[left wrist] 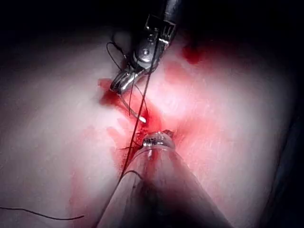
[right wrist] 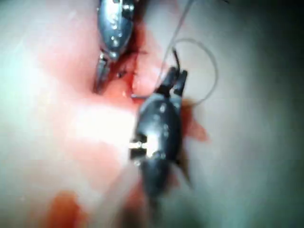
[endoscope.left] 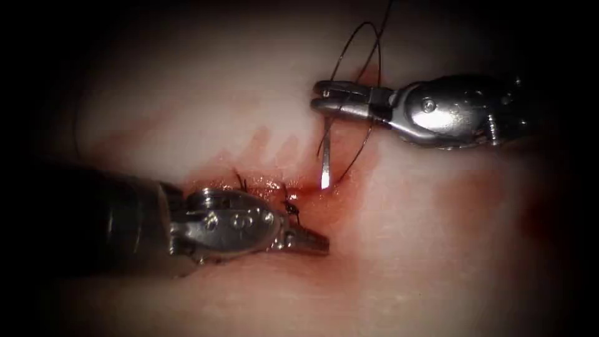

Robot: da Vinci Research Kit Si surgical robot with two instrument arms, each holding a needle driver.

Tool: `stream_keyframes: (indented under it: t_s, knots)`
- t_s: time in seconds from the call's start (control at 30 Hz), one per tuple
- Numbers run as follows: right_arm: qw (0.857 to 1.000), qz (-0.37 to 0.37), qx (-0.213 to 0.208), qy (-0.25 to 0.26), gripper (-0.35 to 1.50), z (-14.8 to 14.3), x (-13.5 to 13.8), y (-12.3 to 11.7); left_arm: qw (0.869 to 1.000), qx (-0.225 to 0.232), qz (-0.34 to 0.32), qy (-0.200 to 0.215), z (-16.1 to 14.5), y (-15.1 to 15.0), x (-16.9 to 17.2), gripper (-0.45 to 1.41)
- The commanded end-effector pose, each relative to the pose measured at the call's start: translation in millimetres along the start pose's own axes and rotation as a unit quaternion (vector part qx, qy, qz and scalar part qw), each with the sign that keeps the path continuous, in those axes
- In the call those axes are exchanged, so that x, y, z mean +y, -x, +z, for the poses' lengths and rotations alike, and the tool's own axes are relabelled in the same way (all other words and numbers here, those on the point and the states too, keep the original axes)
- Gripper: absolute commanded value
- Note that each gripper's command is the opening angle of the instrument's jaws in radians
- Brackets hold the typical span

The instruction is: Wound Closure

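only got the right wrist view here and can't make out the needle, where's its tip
observer: In the endoscope view the right tool grips the needle toward its thread end. The tip points down at the right end of the cut. I cannot tell whether it has entered the tissue.
operator: left tool holding anything
observer: It seems not. The left tool lies just below the cut, jaws shut on nothing.
operator: where's the thread going
observer: The thread loops above the right tool and runs off upward.
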Motion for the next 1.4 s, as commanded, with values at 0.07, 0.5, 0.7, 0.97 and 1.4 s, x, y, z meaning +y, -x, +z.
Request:
stream_keyframes:
  t_s: [0.07,0.5,0.7,0.97,1.4]
  knots:
    - [1.000,0.003,0.001,-0.008,-0.35,0.9,-0.6,0.7,1.000,0.000,0.000,0.001,0.9,0.1,0.0,-0.45]
    - [0.999,0.051,0.004,-0.016,-0.35,0.9,-0.7,0.6,1.000,0.000,0.001,0.002,0.8,0.2,0.0,-0.45]
    - [0.997,0.082,0.003,-0.007,-0.35,0.8,-0.4,0.4,1.000,0.000,0.002,0.000,0.7,0.3,-0.2,-0.45]
    - [0.990,0.139,0.000,-0.003,-0.35,0.8,-0.3,0.4,1.000,0.000,0.003,-0.002,0.9,0.5,-0.2,-0.45]
    - [0.987,0.156,-0.015,-0.030,-0.35,0.8,-1.4,1.0,1.000,0.000,0.004,-0.001,0.6,0.7,-0.2,-0.45]
